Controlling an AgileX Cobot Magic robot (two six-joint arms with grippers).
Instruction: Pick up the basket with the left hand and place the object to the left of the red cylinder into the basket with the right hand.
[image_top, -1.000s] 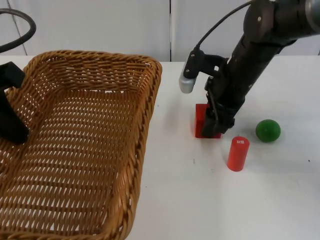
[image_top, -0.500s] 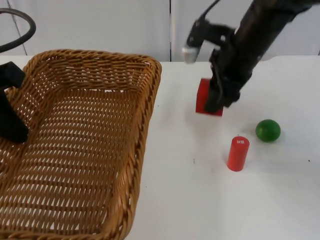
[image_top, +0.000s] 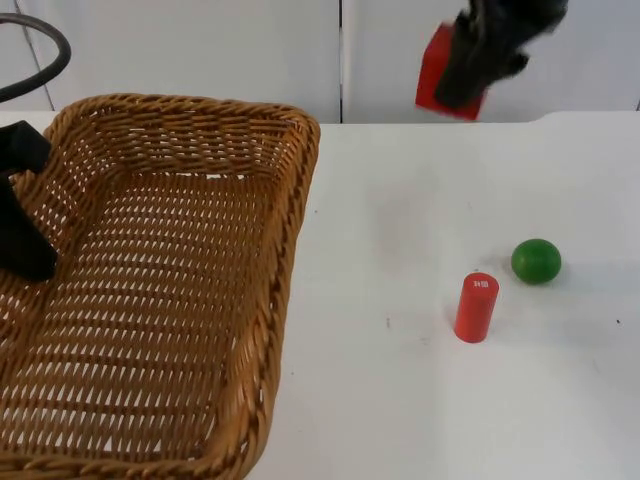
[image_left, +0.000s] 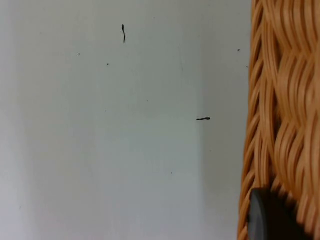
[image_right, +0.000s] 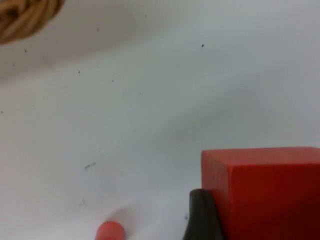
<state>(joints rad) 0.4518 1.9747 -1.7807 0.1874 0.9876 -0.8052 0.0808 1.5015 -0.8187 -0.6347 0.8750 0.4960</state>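
White table (image_top: 400, 380): the right gripper (image_top: 470, 85) has risen high, clamped on the red block (image_top: 435, 75), leaving cylinder (image_top: 476, 307) and green ball (image_top: 536, 261) behind. Left gripper (image_top: 25, 255) grips the basket (image_top: 290, 200) rim, so carrying across and releasing remain.

Readable text: none found.
A small white label is seen near the top of the red cylinder (image_top: 476, 307), but its marks cannot be read; no other print is seen on anything.
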